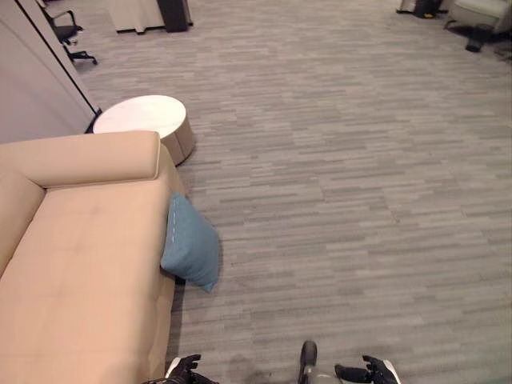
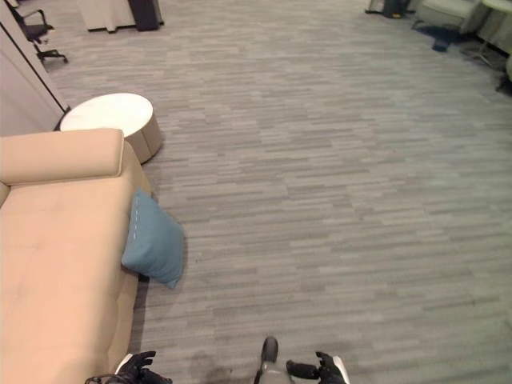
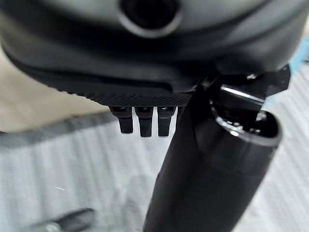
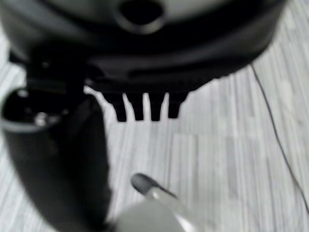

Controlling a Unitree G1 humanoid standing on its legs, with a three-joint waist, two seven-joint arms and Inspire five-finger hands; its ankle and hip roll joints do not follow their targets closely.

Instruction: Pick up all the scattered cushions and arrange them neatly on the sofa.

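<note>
Blue cushion (image 1: 190, 244) leans on the floor against the beige sofa (image 1: 80, 264) front, centre-left, well above left hand (image 1: 182, 370) and right hand (image 1: 370, 371) at bottom edge, both relaxed, empty.

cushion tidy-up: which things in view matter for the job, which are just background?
Job:
- blue cushion, leaning against the sofa's front edge, on the floor
- beige sofa, seat bare
- left hand and right hand, both low, open, holding nothing

Background:
- round white table beyond the sofa's arm
- office chair, far corner
</note>
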